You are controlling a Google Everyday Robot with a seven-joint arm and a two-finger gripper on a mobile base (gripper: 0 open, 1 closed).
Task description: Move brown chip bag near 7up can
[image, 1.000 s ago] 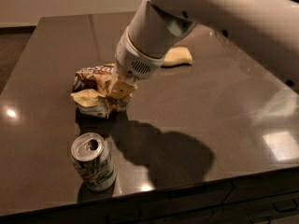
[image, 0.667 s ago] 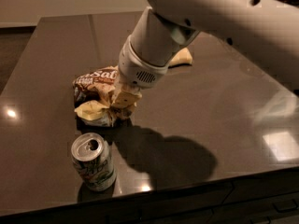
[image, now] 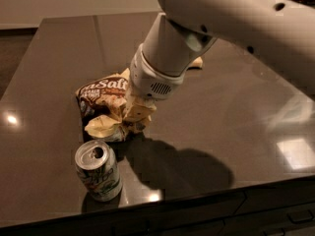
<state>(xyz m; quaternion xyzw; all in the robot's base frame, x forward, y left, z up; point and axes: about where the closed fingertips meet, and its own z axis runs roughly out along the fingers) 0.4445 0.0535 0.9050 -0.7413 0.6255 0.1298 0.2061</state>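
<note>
The brown chip bag is crinkled, brown and cream-yellow with white "Salt" lettering, and lies on the dark table left of centre. My gripper reaches down from the white arm and is pressed into the bag's right side, opening at its crumpled edge. The 7up can stands upright near the table's front edge, just below the bag, a short gap apart. Its silver top with the pull-tab opening faces up.
A pale yellow sponge-like block lies behind the arm, mostly hidden. The table's front edge runs just below the can, with dark cabinet fronts underneath. Light glares show on the table at the left and right.
The arm and the chip bag have moved together toward the front of the table, closer to the can. The can has not moved.
</note>
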